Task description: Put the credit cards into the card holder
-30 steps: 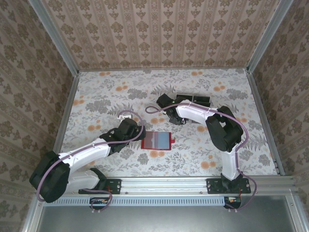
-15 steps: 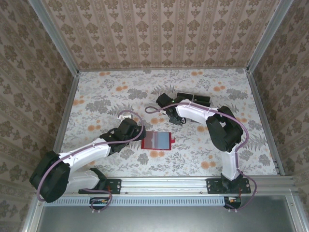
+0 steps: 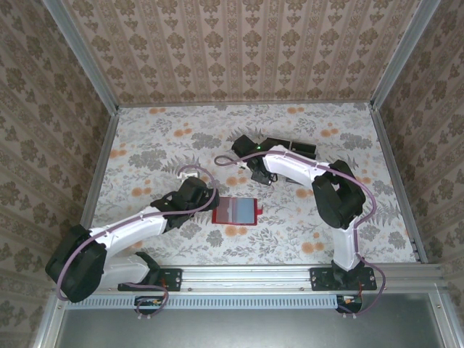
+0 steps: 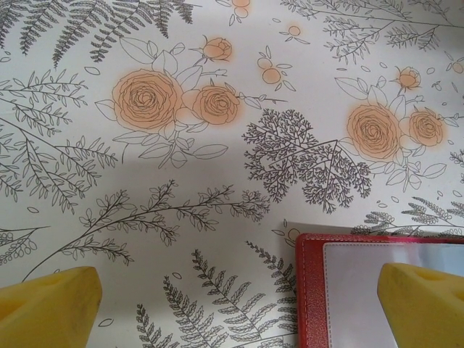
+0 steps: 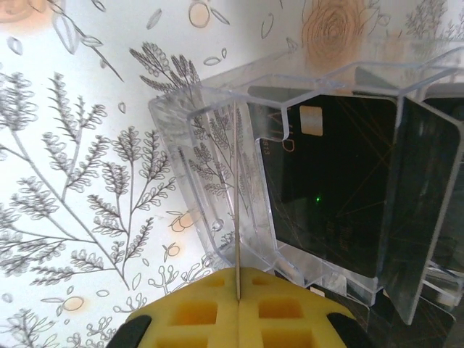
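Note:
The card holder (image 3: 235, 210) lies open on the table, a red wallet with a pale inner pocket; its left edge (image 4: 310, 290) shows in the left wrist view. My left gripper (image 3: 213, 204) (image 4: 235, 308) is open, one yellow finger over the wallet's pocket and the other over bare cloth. Black credit cards (image 3: 290, 149) (image 5: 333, 181) stand in a clear plastic rack (image 5: 196, 145) at the back. My right gripper (image 3: 259, 149) (image 5: 238, 286) is shut on one thin card (image 5: 238, 203), seen edge-on and standing in the rack's left slot.
Flowered cloth covers the table (image 3: 159, 145). Patterned walls close it in at the back and both sides. A metal rail (image 3: 254, 275) runs along the near edge, by the arm bases.
My right gripper has closed its pads on the edge-on card and shifted slightly toward the back left. The left arm and the wallet have stayed put.

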`<action>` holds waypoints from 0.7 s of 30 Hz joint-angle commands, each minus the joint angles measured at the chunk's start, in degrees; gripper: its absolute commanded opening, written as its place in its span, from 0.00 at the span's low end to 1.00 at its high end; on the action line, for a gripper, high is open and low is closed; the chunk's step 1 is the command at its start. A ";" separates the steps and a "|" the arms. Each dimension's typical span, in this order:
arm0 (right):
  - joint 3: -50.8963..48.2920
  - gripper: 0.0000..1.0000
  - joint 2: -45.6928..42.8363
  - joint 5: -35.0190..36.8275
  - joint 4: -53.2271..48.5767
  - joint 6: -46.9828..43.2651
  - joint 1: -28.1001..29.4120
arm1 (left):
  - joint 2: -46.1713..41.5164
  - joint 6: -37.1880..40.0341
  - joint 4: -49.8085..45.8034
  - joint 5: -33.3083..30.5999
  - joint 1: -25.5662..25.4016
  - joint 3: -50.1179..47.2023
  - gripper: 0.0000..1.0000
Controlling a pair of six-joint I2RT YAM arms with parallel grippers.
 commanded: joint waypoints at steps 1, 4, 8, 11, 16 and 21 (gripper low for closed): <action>3.71 0.00 -4.90 -1.57 -4.65 1.16 1.69 | -0.48 1.59 -1.55 -1.03 0.28 1.97 1.00; 5.78 0.00 -6.85 -2.05 -6.48 2.87 3.26 | -1.33 3.10 -2.94 -1.18 0.25 2.49 1.00; 9.29 0.00 -8.59 -4.30 -9.20 8.64 5.57 | -3.07 5.16 -5.71 -1.36 0.30 2.77 1.00; 10.43 0.00 -10.60 -9.09 -10.20 16.95 6.71 | -4.51 6.36 -7.47 -1.27 0.36 2.55 1.00; 1.59 0.00 -18.77 -20.03 -2.77 33.96 6.86 | -6.58 7.93 -9.14 -1.09 0.33 1.57 1.00; -15.91 0.00 -27.52 -33.36 14.22 52.36 5.93 | -6.81 9.10 -9.51 -1.11 0.29 0.54 1.00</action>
